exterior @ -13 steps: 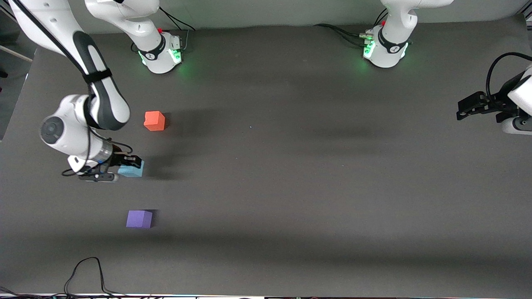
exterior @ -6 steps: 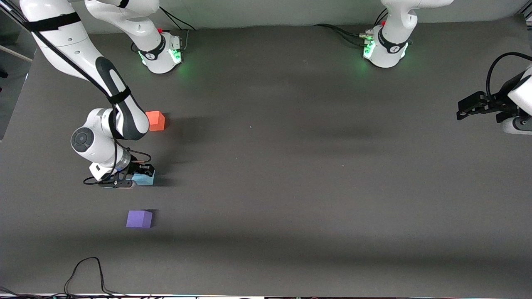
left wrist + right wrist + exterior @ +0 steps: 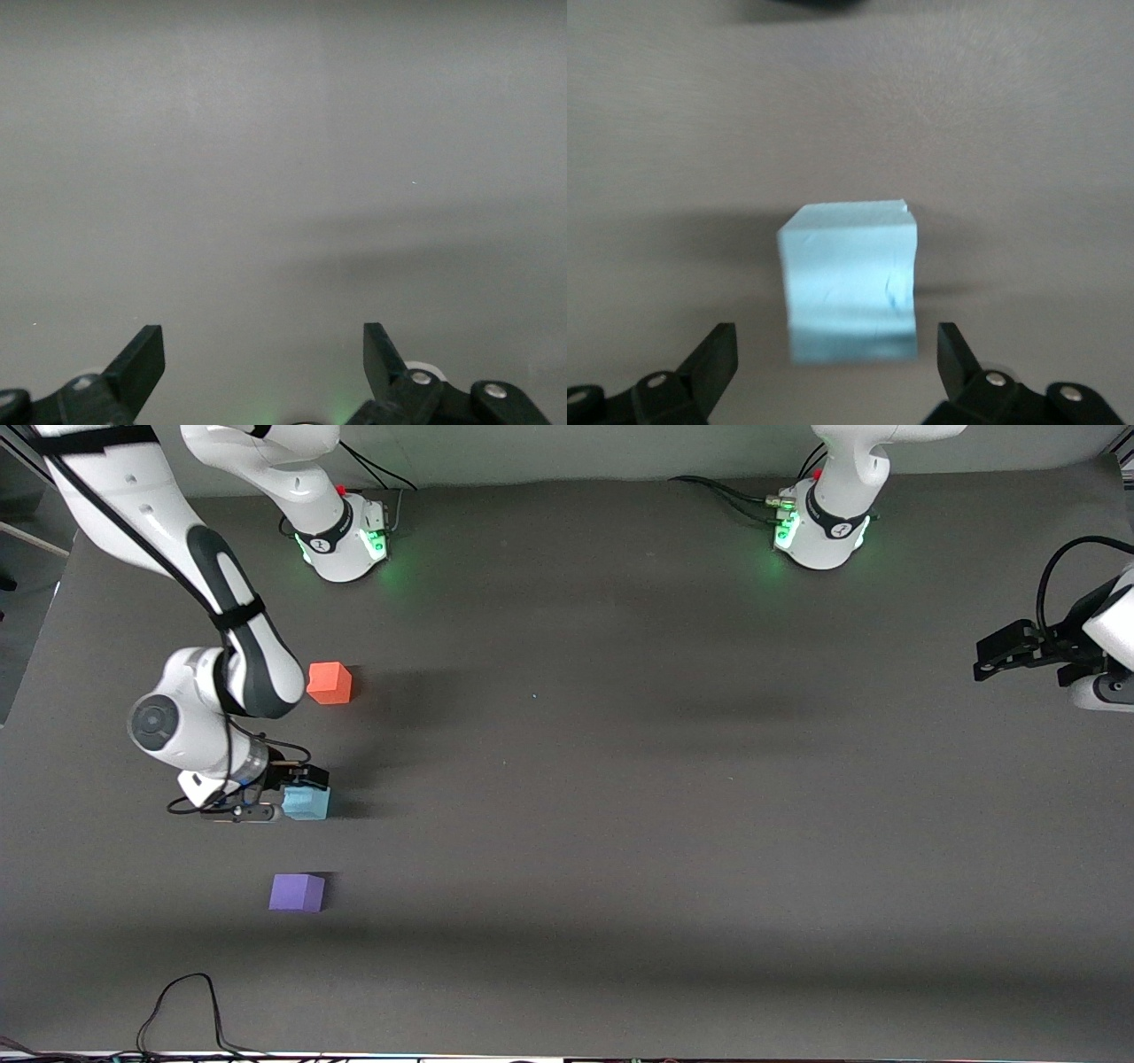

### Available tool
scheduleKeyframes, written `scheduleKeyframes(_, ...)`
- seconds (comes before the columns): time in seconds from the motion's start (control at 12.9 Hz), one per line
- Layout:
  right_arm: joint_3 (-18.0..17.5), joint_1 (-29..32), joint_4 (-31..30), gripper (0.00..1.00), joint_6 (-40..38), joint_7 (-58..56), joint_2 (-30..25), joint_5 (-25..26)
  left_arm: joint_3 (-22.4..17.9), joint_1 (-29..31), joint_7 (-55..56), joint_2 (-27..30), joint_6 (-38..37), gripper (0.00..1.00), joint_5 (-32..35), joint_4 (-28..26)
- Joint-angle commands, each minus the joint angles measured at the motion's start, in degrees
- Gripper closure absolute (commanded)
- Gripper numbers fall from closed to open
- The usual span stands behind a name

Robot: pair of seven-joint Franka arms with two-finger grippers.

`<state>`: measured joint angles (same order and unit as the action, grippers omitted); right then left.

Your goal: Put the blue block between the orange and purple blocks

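Observation:
The blue block rests on the dark table, between the orange block, which is farther from the front camera, and the purple block, which is nearer. My right gripper is open, low beside the blue block on the side toward the right arm's end of the table. In the right wrist view the blue block lies just ahead of my open right gripper, and neither fingertip touches it. My left gripper waits open and empty at the left arm's end, and its wrist view shows only bare table.
The two arm bases stand along the table edge farthest from the front camera. A black cable loops over the edge nearest the front camera, near the purple block.
My right gripper carried the blue block toward the line between the orange and purple blocks, set it down, and opened. The left arm has not moved.

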<state>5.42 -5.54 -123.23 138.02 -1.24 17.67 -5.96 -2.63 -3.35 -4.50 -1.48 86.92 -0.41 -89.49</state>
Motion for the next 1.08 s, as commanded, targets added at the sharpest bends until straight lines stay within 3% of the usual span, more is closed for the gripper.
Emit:
scheduleKeyframes(0.0, 0.4, -0.2, 2.7, 0.0, -11.2, -1.2, -8.9, -0.5, 0.0, -0.2, -0.3, 1.3, -1.1, 0.0, 0.8, -0.6)
scheduleKeyframes(0.54, 0.9, -0.9, 21.4, 0.0, -42.4, -1.5, -20.6, -0.2, -0.1, -0.2, -0.4, 1.3, -1.1, 0.0, 0.8, -0.7)
scheduleKeyframes(0.85, 7.5, -8.3, 22.5, 0.0, -47.0, -1.2, -24.1, 0.2, -0.1, -0.2, -0.4, 1.3, -1.1, 0.0, 0.8, -0.6)
scheduleKeyframes(1.01, 7.6, -8.2, 22.5, 0.0, -47.3, -1.3, -23.9, 0.2, 0.0, -0.2, -0.4, 1.3, -1.1, 0.0, 0.8, -0.6)
